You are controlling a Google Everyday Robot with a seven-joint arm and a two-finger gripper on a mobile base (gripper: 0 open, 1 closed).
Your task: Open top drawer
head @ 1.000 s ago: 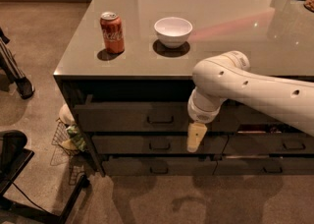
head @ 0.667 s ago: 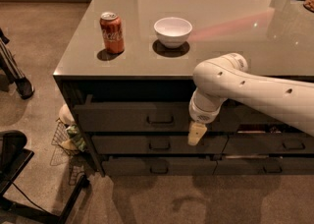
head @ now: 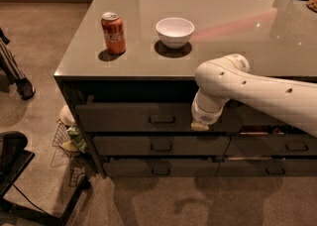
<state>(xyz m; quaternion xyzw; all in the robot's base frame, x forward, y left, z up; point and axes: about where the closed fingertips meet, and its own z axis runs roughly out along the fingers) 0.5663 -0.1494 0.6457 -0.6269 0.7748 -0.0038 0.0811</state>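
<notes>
The top drawer is the wide dark front under the left part of the grey countertop. It has a small metal bar handle at its middle, and its front stands about flush with the drawers below. My white arm reaches in from the right in front of the cabinet. My gripper shows only as a beige tip under the round wrist. It is at the top drawer's right end, right of the handle and apart from it.
A red cola can and a white bowl stand on the countertop near its front edge. Two shallower drawers lie below, more drawers to the right. A wire basket and a black chair base are on the floor left.
My gripper has mostly closed and sunk slightly, so less of it shows under the wrist. The drawers, can and bowl have not moved.
</notes>
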